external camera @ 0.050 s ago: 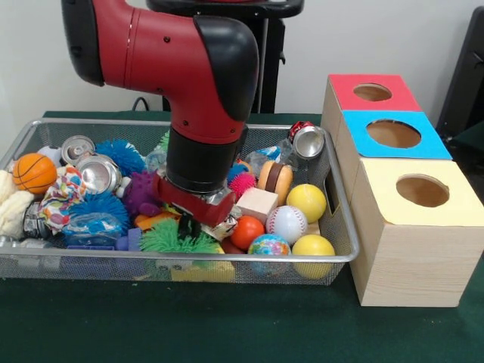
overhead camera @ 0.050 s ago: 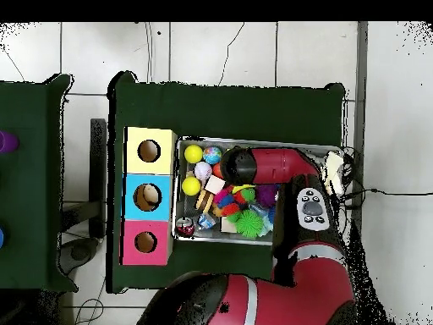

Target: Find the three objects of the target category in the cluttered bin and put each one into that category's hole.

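My gripper (external camera @ 0.050 s ago: 189, 224) is lowered into the middle of the wire bin (external camera @ 0.050 s ago: 344, 257), just over a green spiky ball (external camera @ 0.050 s ago: 170, 237) and beside an orange ball (external camera @ 0.050 s ago: 246, 231). The thick red wrist (external camera @ 0.050 s ago: 204, 121) hides most of it. Around it lie a baseball (external camera @ 0.050 s ago: 287, 224), two yellow balls (external camera @ 0.050 s ago: 307, 201), a globe ball (external camera @ 0.050 s ago: 269, 246), a wooden block (external camera @ 0.050 s ago: 258, 203), a pink spiky ball (external camera @ 0.050 s ago: 242, 183) and a purple toy (external camera @ 0.050 s ago: 141, 195). In the overhead view the arm (overhead camera @ 0.050 s ago: 275, 164) reaches across the bin (overhead camera @ 0.050 s ago: 254, 142).
At the bin's right stands a wooden box with a red-topped hole (external camera @ 0.050 s ago: 372, 92), a blue-topped hole (external camera @ 0.050 s ago: 393, 134) and a yellow-topped hole (external camera @ 0.050 s ago: 422, 190). Crushed cans (external camera @ 0.050 s ago: 98, 174), a basketball (external camera @ 0.050 s ago: 34, 172), blue spiky balls (external camera @ 0.050 s ago: 119, 155) and a cloth toy (external camera @ 0.050 s ago: 62, 198) fill the bin's left.
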Robot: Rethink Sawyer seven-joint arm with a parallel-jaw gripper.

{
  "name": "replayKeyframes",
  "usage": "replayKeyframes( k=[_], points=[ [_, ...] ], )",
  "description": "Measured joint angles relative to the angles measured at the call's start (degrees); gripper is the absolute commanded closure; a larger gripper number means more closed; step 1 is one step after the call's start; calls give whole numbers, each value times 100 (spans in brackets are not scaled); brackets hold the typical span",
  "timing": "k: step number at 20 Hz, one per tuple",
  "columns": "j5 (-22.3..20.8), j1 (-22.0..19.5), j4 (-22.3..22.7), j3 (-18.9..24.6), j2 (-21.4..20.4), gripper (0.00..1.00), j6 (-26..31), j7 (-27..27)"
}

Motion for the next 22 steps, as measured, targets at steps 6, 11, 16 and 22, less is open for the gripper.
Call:
replayKeyframes(
  k=[6,11,16,22],
  points=[
    [433,29,203,0,-14,100,-38,2],
    [813,136,392,-11,-39,100,-196,6],
    [1133,257,551,-33,-59,100,-399,6],
    [1468,362,730,-35,-73,100,-552,6]
  ],
)
